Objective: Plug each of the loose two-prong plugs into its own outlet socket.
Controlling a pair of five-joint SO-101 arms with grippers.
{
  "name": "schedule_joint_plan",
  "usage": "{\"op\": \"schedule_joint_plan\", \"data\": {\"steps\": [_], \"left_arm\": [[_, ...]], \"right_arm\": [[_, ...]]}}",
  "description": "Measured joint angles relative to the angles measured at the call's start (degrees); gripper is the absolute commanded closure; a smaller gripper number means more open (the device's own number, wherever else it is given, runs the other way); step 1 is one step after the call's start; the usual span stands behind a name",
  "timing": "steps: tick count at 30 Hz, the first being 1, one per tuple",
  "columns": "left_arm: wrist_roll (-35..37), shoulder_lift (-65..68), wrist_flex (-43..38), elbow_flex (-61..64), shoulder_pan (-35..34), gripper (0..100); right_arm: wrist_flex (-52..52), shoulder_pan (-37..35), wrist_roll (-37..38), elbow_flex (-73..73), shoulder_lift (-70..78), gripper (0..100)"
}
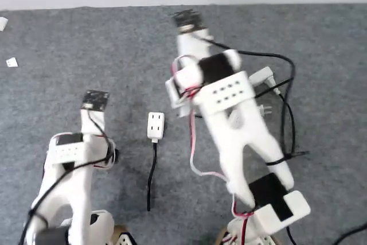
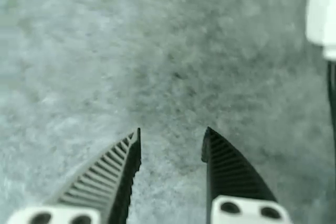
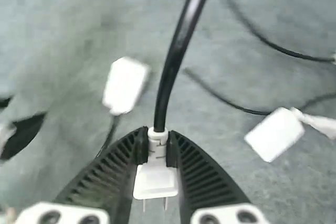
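Left gripper [image 2: 172, 132]: released, with its ribbed black fingers spread apart. It hangs over bare grey carpet [image 1: 69, 55] and holds nothing.

Right gripper [image 3: 156, 132]: clenched on a white two-prong plug [image 3: 155, 179]. The fingers press the plug's two sides, and the two metal prongs point back toward the wrist.

Held plug's cord [image 3: 178, 51]: thick and black. It leaves the plug's collar between the fingertips and runs away over the carpet.

Outlet socket [image 1: 155, 124]: a small white block that lies flat on the carpet between the two arms, touched by neither gripper. In the high view its slots face up. In the left wrist view it sits at the frame's edge, well apart from the fingers.

Socket cord [image 1: 152, 170]: thin and black, trailing from the socket toward the arms' bases.

Second white plug [image 1: 262, 76]: lies on the carpet just beside the right arm, among loops of black cable [image 1: 287, 107].

Paper scraps [image 1: 11, 62]: small and white, far off on the carpet, well apart from both arms.
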Motion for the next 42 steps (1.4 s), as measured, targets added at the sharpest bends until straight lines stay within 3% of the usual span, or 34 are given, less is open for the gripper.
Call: {"op": "schedule_joint_plan", "data": {"steps": [4,8,15,26,35,42], "left_arm": [[-9.7,8.5,5.7,-6.0,3.2,91],[-20.3,10.6,9.3,-7.8,6.0,94],[-25.5,4.8,10.0,-4.7,7.0,94],[-26.1,-1.9,9.8,0.6,9.0,93],[-23.7,4.3,9.2,-2.5,9.4,93],[-24.3,5.1,9.4,-3.2,9.4,94]], "right_arm": [[2.7,-6.6,2.5,-0.7,0.0,99.1],[3.3,-8.7,3.1,-0.4,0.0,99.1],[-5.6,-9.7,3.1,11.1,0.0,99.1],[-7.9,-11.2,3.4,14.7,-3.3,99.1],[-3.2,-13.3,3.4,14.7,-12.7,99.1],[-5.5,-17.3,3.4,20.2,-12.7,99.1]]}}
